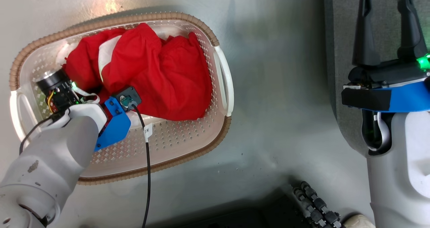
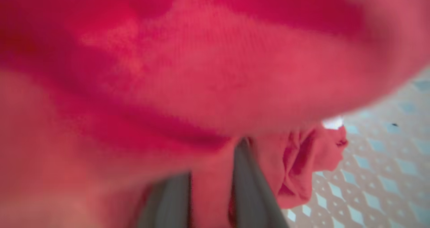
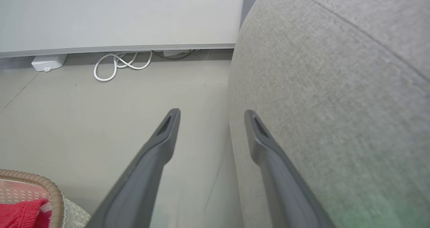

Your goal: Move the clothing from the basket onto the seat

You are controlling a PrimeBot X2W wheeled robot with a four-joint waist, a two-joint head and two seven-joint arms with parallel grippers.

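Grasp step: left gripper (image 2: 211, 174) pinches a fold of clothing (image 1: 158, 77) lying in basket (image 1: 201, 147), right gripper (image 1: 384, 6) stands wide and empty beside seat (image 3: 336, 103); next move likely calls for a lift clear of basket, toward seat.

The clothing (image 1: 158, 77) is bright red, with one white band (image 1: 104, 58) across a fold. The basket (image 1: 174, 140) is cream-white, its walls and bottom patterned with small diamond-shaped holes, and its rim (image 1: 111, 19) is brown with a braided look. The seat (image 3: 336, 103) is grey, finely woven and flecked. The floor (image 1: 275, 87) is pale grey. The right hand (image 3: 211, 115) has dark grey fingers (image 3: 161, 144), a blue bracket (image 1: 408, 98) and a green light (image 1: 424, 62).
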